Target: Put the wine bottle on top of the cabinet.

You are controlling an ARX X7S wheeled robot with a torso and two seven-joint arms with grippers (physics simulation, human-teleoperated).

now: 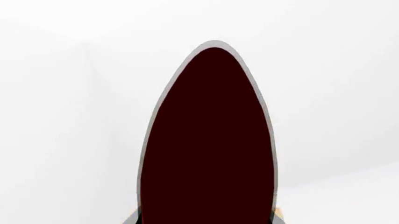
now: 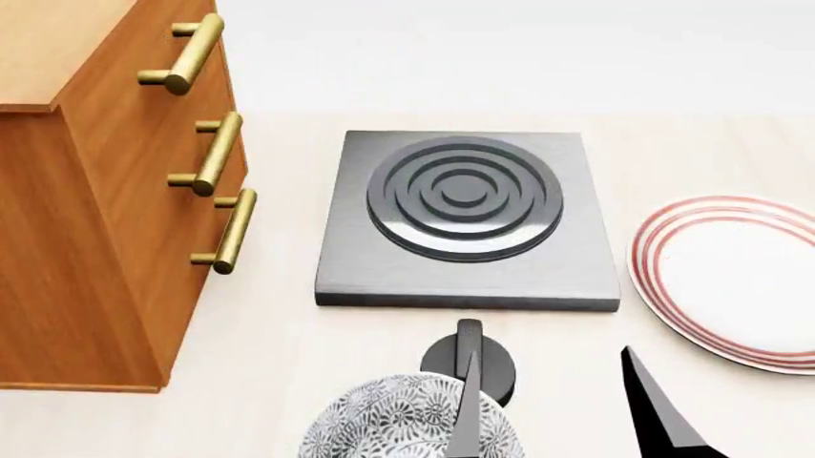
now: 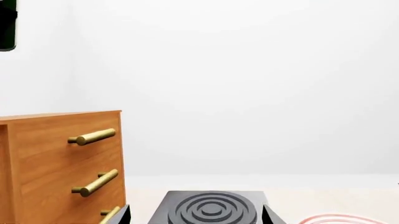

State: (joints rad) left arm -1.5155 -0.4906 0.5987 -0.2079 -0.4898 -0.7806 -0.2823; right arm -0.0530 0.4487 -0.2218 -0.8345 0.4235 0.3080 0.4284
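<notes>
In the left wrist view a dark, maroon-looking rounded body with a grey rim fills the middle; it is the wine bottle [image 1: 209, 140], seen very close. My left gripper [image 1: 206, 220] is shut on it, with only slivers of the fingers showing on either side. White wall is behind. The left gripper is out of the head view. The cabinet [image 2: 114, 239], orange-brown with three brass handles, stands at the left; it also shows in the right wrist view [image 3: 56, 158]. A dark shape [image 3: 6, 23] hangs high above it. My right gripper [image 2: 560, 420] is open and empty, low at the front.
A grey stove plate [image 2: 465, 215] with rings lies mid-table. A white plate with red rings [image 2: 732, 277] is at the right. A patterned bowl [image 2: 382, 425] and a small black round object [image 2: 469, 361] sit at the front, close to the right gripper's left finger.
</notes>
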